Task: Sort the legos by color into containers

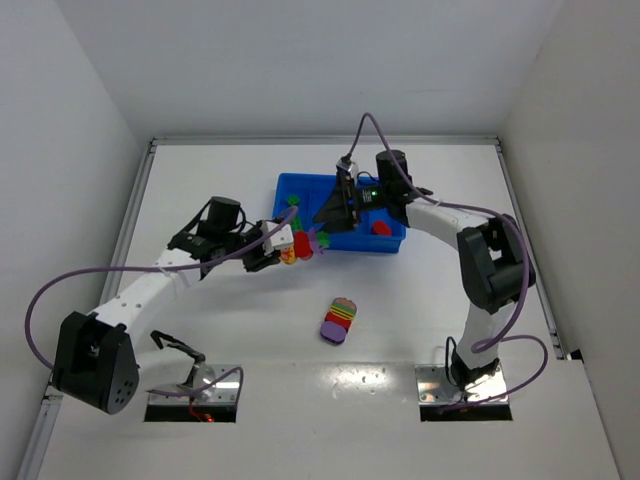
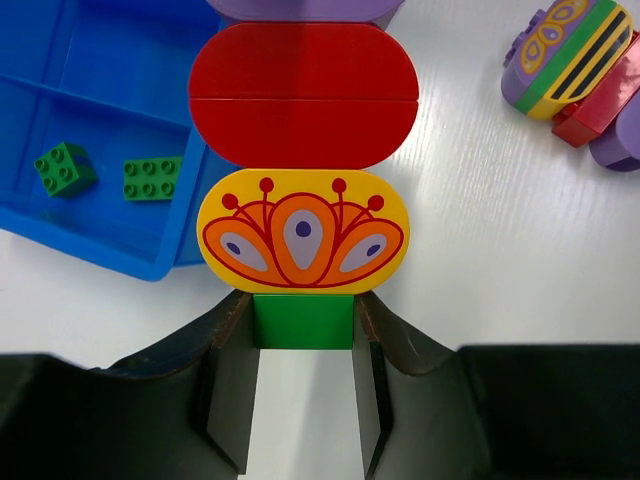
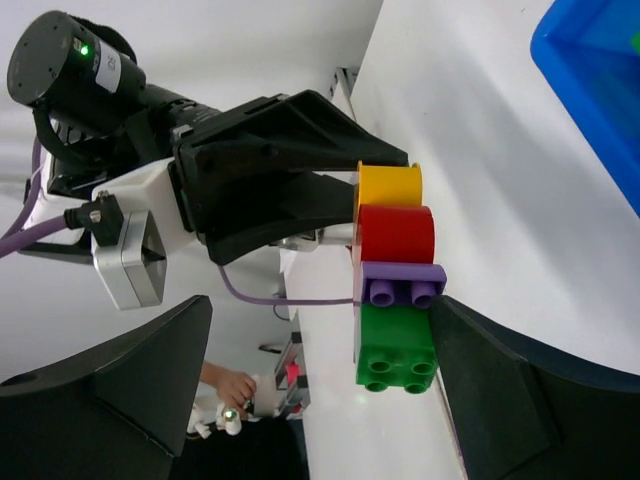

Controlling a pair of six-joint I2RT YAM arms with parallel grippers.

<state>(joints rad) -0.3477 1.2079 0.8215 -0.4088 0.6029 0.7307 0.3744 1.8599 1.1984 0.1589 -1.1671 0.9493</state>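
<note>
Left pincer (image 2: 303,345): narrow, clamped on the green brick (image 2: 303,315) at the near end of a lego clump (image 2: 303,170).
Held clump: outward from the fingers it runs green, then a yellow piece painted with an orange fan, then red, then purple. The right wrist view shows an end green brick (image 3: 397,345) capping the far end. The clump is held clear of the surface (image 1: 230,330).
Right pincer (image 3: 320,310): wide, its fingers either side of the end green brick, one just beside it and the other apart from it.
Blue tray (image 2: 110,240): at 2 o'clock from the left pincer, just beside the held clump.
Tray contents: two loose green bricks (image 2: 65,168) (image 2: 152,178) lie close together in one compartment. In the top view a red brick (image 1: 381,228) lies toward the tray's 3 o'clock end.
Second clump (image 1: 339,320): on the surface at 5 o'clock from the held clump, well apart, banded purple, yellow, green and red.
</note>
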